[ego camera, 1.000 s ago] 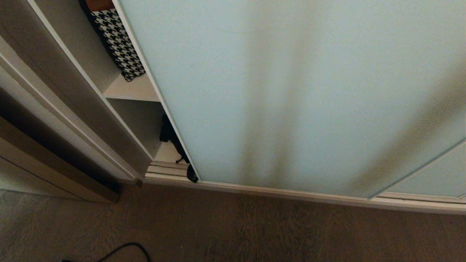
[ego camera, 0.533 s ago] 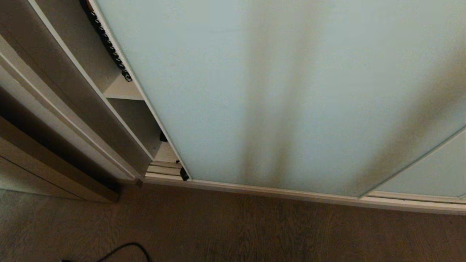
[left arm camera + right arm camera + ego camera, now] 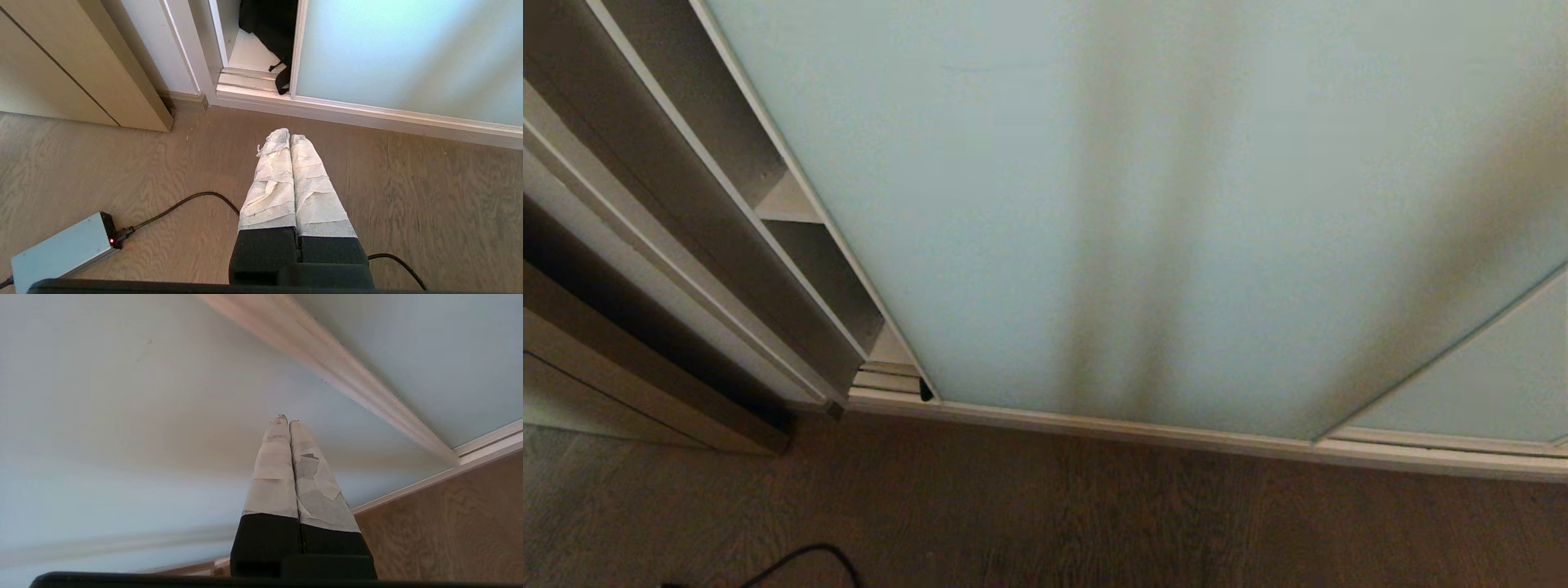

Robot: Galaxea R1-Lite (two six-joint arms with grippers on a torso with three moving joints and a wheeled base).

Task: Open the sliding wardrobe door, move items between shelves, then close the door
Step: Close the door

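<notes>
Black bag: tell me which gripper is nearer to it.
Left. The left gripper hangs shut over the floor, short of the black bag in the wardrobe gap. The right gripper is shut at the door glass, bag unseen.

Wood-look floor at the foot of a built-in wardrobe, in soft indoor light.
The grey-brown plank floor (image 3: 1045, 523) meets a cream bottom track (image 3: 1143, 426). At the left stands a beige cabinet panel (image 3: 73, 69) beside a white wardrobe side wall (image 3: 686, 204). A black cable (image 3: 184, 204) curls over the floor to a grey power brick (image 3: 61, 249) showing a small red light. Broad soft shadows fall across the pale surfaces.
</notes>
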